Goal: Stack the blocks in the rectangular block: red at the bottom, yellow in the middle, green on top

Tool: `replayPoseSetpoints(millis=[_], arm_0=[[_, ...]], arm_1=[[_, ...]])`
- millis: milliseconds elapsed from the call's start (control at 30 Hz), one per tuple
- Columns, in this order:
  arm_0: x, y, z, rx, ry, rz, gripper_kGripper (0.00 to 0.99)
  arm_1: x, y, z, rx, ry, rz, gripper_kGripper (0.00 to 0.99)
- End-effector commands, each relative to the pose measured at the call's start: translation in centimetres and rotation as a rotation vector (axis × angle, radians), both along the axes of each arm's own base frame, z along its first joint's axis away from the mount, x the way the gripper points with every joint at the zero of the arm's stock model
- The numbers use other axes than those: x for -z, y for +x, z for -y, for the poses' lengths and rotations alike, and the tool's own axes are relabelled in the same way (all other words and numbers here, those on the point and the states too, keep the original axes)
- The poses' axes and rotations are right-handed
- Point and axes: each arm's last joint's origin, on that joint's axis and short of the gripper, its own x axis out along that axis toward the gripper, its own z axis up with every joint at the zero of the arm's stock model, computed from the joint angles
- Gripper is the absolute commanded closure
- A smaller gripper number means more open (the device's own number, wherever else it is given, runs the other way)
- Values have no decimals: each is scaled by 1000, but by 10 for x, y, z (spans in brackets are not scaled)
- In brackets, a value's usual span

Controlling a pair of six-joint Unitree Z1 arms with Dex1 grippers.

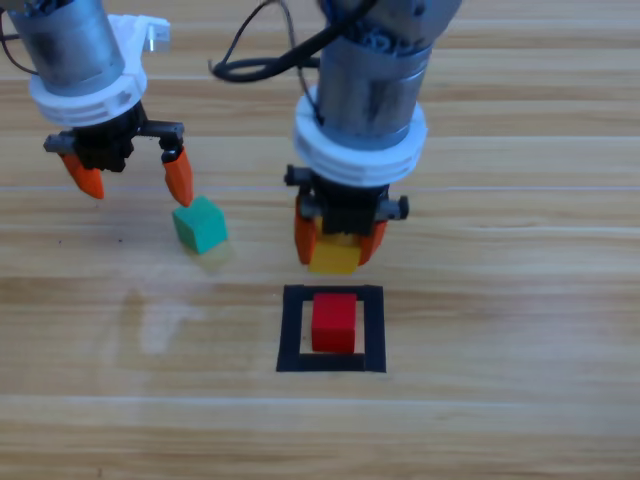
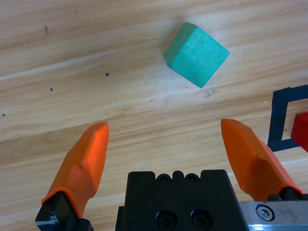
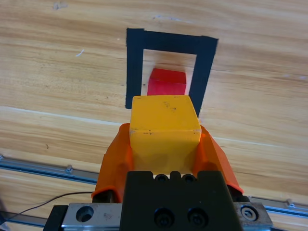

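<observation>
Right end effector (image 1: 339,242) clamped on small plain yellow cube (image 1: 335,255), just short of black tape square (image 1: 289,330) holding small red cube (image 1: 333,322). Left end effector (image 1: 133,180) spread wide, empty — teal-green cube (image 1: 200,224) just beside one jaw on wooden table (image 1: 520,300). From left wrist view alone — green cube (image 2: 196,54) tilted, well ahead of the jaws.

red cube (image 2: 301,131) — cut by left wrist frame edge | tape outline (image 2: 284,118) — partly out of frame

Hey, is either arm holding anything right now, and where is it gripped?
The right tool holds the yellow cube by two opposite side faces. The left tool is open and holds nothing.
</observation>
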Motion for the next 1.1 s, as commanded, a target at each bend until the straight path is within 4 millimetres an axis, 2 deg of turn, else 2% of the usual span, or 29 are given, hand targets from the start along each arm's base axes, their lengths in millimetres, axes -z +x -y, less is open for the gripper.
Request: replayPoseSetpoints(millis=[33,267,400,833,1100], arm_0=[[23,22,-15,10,-6,-35,0],[41,36,-11,93,7,-48,1],[41,38,-9,129,14,-33,0],[51,33,27,281,49,-5,4],[56,30,38,345,41,-10,0]], arm_1=[[56,-6,-23,-11,-88,-68,814],[65,-5,-24,18,-108,-74,814],[69,-5,-24,24,-117,-80,814],[77,-6,-21,69,-163,-86,814],[79,-6,-20,111,-175,-87,814]])
